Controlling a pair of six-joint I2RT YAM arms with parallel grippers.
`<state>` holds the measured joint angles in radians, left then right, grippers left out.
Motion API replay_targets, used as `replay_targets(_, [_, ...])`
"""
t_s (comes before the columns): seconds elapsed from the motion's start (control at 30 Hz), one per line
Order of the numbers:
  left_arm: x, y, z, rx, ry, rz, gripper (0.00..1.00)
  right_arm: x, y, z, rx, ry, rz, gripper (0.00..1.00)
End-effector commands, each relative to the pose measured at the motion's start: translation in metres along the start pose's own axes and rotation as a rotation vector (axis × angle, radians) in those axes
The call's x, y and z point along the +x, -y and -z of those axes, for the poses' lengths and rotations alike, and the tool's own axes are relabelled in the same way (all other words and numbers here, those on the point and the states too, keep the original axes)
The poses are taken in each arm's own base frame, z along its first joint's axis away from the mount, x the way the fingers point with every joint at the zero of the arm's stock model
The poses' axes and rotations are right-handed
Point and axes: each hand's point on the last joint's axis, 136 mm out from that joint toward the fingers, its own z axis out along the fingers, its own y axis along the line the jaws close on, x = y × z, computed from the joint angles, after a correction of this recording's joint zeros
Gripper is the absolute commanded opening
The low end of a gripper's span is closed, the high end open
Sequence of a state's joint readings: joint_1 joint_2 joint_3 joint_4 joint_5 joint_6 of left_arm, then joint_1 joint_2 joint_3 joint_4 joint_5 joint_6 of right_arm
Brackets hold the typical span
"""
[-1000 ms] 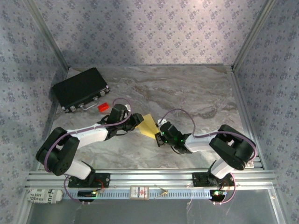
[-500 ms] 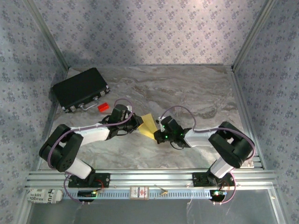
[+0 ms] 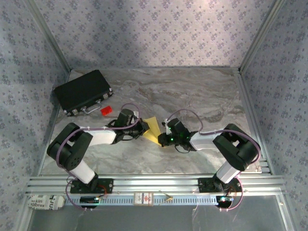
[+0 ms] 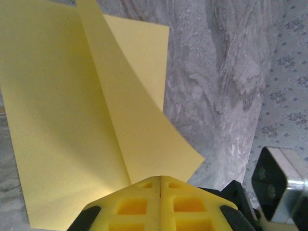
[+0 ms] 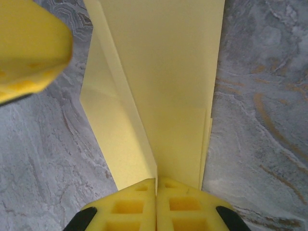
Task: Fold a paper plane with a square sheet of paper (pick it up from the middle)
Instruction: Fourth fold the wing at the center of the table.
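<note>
Found the jaws of the left gripper (image 4: 160,179) pressed flat together, empty above the yellow sheet (image 4: 72,120) where a flap rose off the layer beneath. Found the jaws of the right gripper (image 5: 156,182) likewise closed with no gap, clamped on the opposite end beside a lengthwise fold. Placed the sheet between the two wrists, partly folded, low over the marble table (image 3: 192,91). Could not tell whether lifted or resting.

Judged the step as setting a lengthwise crease. To do it well, would keep the right pinch firm, draw the paper gently taut, line the raised flap's edge up with the layer below before pressing, and avoid twisting either wrist, since thin paper would likely buckle or tear.

From the left wrist, noted the flap curved and unpressed, a detail too small to make out overhead. From the right wrist, noted stacked layers at the edge and a yellow finger (image 5: 29,48) of the other gripper at upper left. From overhead, noted the black case (image 3: 83,91) and red block (image 3: 106,110) close together at far left.
</note>
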<state>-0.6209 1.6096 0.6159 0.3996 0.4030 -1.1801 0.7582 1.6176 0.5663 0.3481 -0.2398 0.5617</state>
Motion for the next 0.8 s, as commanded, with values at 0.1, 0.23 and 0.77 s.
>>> replay_targets(0.1, [-0.004,0.029,-0.011,0.073,-0.01,-0.029,0.06,0.019,0.012,-0.002,-0.02,-0.073,-0.1,0.08])
replay_targets(0.23, [-0.006,0.032,-0.015,0.078,-0.01,-0.034,0.07,0.016,0.012,-0.001,-0.049,-0.074,-0.115,0.08])
replay_targets(0.77, [-0.004,0.024,-0.036,0.049,-0.025,-0.041,0.09,0.015,0.017,-0.001,-0.091,-0.085,-0.229,0.08])
